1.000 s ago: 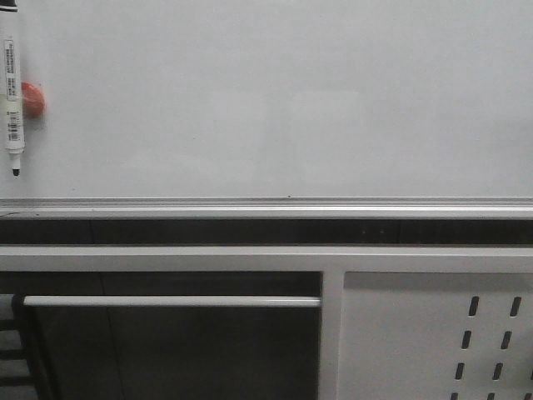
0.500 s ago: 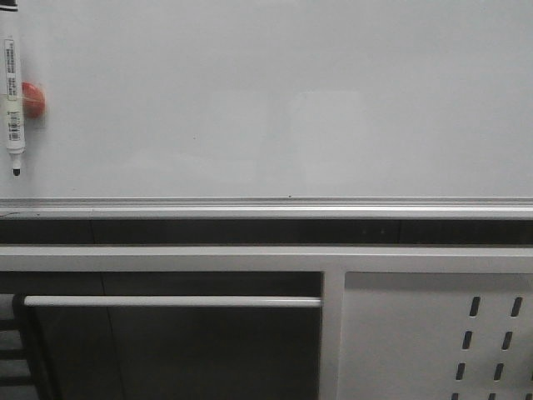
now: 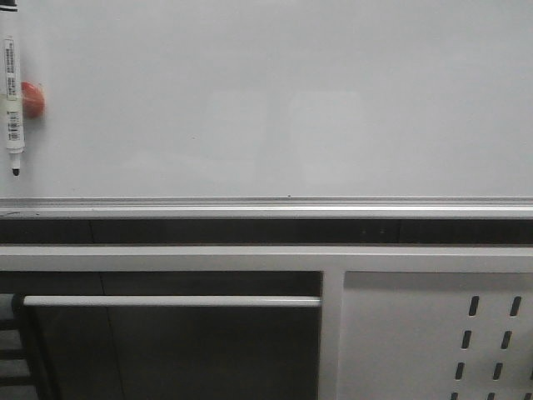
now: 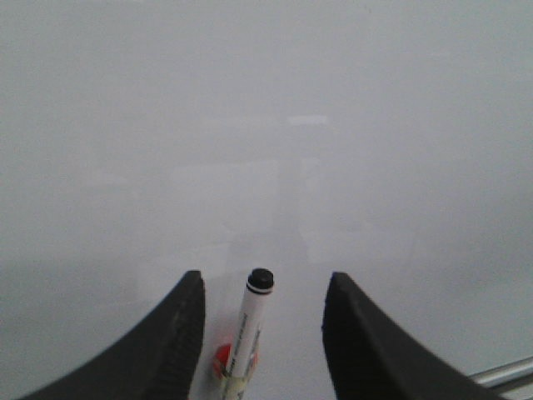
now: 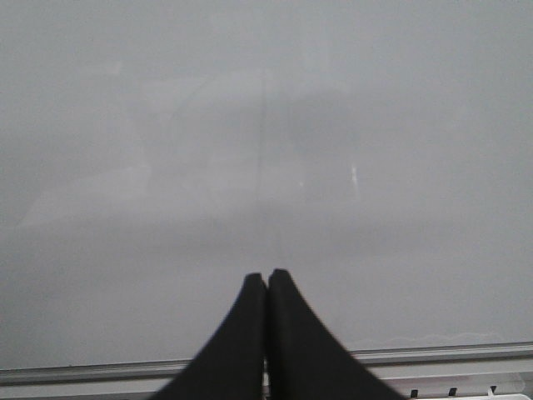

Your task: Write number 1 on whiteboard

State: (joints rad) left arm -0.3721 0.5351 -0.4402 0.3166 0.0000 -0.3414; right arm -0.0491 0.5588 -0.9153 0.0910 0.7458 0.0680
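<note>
Almost no movement since before: one marker (image 3: 12, 104) hanging in the same place at the whiteboard's (image 3: 291, 100) left edge, tip down, one red magnet (image 3: 32, 98) just beside. No stroke on the whiteboard yet. Left end effector (image 4: 262, 304) wide apart around the marker, not touching. Right end effector (image 5: 266, 287) closed, empty.

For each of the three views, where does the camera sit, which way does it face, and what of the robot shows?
Front: faces forward at the whiteboard, its rail and a perforated panel below; a marker and red magnet at the board's left edge; no arm shows.
Left wrist: on the left arm, facing the board; open left gripper frames the marker.
Right wrist: on the right arm, facing the blank board; shut right gripper shows.
Shared: front and left wrist both show marker and magnet.
</note>
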